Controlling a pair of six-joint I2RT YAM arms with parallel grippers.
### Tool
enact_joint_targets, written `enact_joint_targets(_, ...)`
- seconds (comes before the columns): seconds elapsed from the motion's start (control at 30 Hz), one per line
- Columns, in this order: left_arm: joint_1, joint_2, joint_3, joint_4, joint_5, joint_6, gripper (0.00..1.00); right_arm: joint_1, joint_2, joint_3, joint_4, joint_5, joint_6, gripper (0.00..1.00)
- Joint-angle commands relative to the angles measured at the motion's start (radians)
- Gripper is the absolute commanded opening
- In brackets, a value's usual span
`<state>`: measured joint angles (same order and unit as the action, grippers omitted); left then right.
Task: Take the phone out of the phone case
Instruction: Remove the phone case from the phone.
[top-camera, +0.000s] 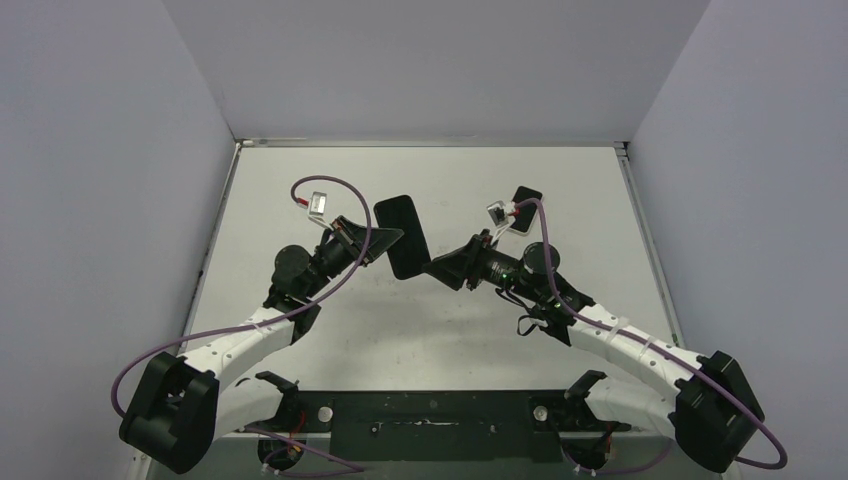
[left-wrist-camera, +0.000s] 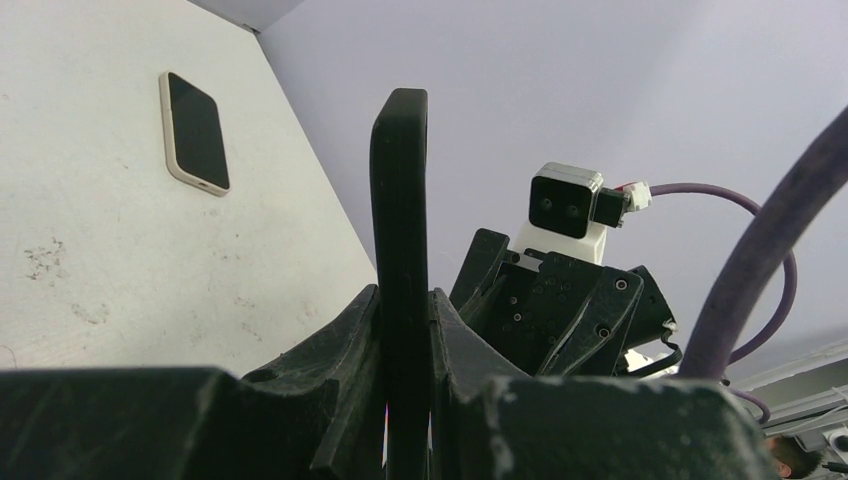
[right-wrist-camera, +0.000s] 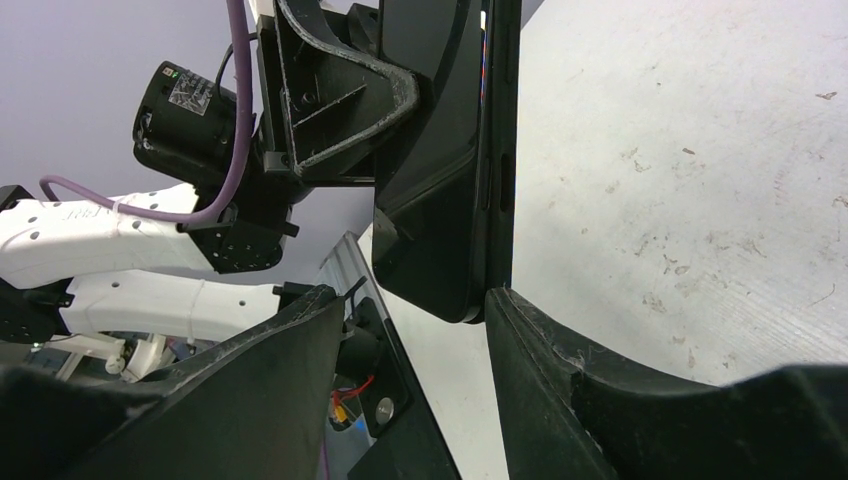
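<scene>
The left gripper (left-wrist-camera: 402, 320) is clenched on the black case (left-wrist-camera: 400, 180), holding it roughly flat above the table (left-wrist-camera: 120, 270). The right gripper (right-wrist-camera: 412, 305) straddles a corner of it, jaws apart, one finger touching. Farther off, a pale-rimmed phone (left-wrist-camera: 195, 132) lies flat on the table; whether the case holds another, I cannot tell. Any pull should be gentle and square across the rim, with the left grip firm.

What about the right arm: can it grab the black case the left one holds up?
Probably yes. The right gripper is open, and one end of the black case sits between its fingers, nothing in the way. The left gripper is shut on it.
</scene>
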<state>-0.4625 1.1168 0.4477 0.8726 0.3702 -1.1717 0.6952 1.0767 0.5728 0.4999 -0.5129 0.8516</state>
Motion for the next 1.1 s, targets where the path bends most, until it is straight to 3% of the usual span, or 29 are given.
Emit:
enact_joint_targets(0.0,0.001,-0.010,0.049,0.089,-0.006,0.029,0.00,0.013,0.010,0.026,0.083,-0.045,0.017,0.54)
enact_joint_targets(0.3,-0.001,-0.020,0.055,0.059,-0.015,0.055,0.00,0.019,0.023,0.027,0.081,-0.061,0.017,0.54)
enact_joint_targets(0.47,-0.010,-0.014,0.044,0.120,-0.003,-0.002,0.00,0.022,0.057,0.023,0.106,-0.068,0.024,0.54)
enact_joint_targets(0.67,-0.030,-0.019,0.023,0.207,0.000,-0.103,0.00,0.021,0.105,0.001,0.189,-0.079,0.059,0.54)
enact_joint_targets(1.07,-0.080,-0.011,-0.013,0.240,-0.027,-0.117,0.00,0.020,0.140,0.014,0.319,-0.105,0.100,0.51)
